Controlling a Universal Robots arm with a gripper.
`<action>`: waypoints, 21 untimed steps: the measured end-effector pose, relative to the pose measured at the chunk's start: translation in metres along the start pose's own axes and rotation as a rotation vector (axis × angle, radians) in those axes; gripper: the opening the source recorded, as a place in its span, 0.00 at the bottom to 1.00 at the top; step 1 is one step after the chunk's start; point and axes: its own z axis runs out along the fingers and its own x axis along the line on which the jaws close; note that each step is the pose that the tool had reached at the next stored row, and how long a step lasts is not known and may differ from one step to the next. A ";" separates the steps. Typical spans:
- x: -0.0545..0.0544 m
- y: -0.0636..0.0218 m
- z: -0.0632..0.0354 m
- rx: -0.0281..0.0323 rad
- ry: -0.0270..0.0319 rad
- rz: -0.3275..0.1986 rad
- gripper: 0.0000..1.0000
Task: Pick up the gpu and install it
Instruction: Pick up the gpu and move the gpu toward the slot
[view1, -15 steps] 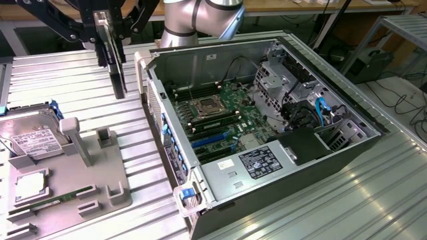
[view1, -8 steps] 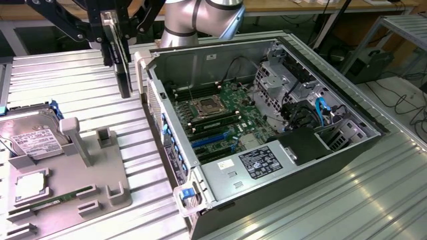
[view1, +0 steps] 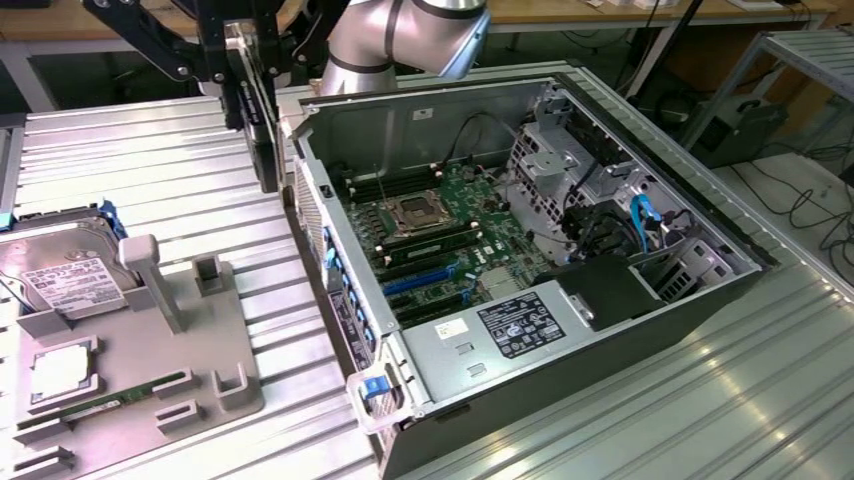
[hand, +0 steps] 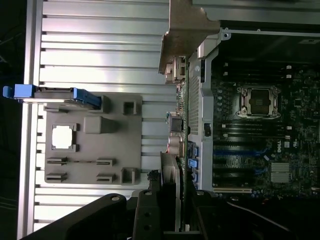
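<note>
Thin black gpu (view1: 267, 140) hangs upright beside the case (view1: 601, 400)

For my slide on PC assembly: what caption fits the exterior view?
Claw holds the gpu on edge beside the open computer case, with the grey parts tray nearby.

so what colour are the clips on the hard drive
Blue. The clips on the hard drive show best in the wrist view.

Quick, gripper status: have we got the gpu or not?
Gripper: closed on the gpu, which is held on edge in the air next to the open computer case.
</note>
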 end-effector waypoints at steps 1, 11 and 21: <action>-0.001 0.0000 0.0000 0.0000 -0.0001 0.000 0.28; -0.013 -0.0003 0.0002 0.0001 0.0001 0.000 0.28; -0.026 -0.0007 0.0006 0.0000 0.0000 0.000 0.28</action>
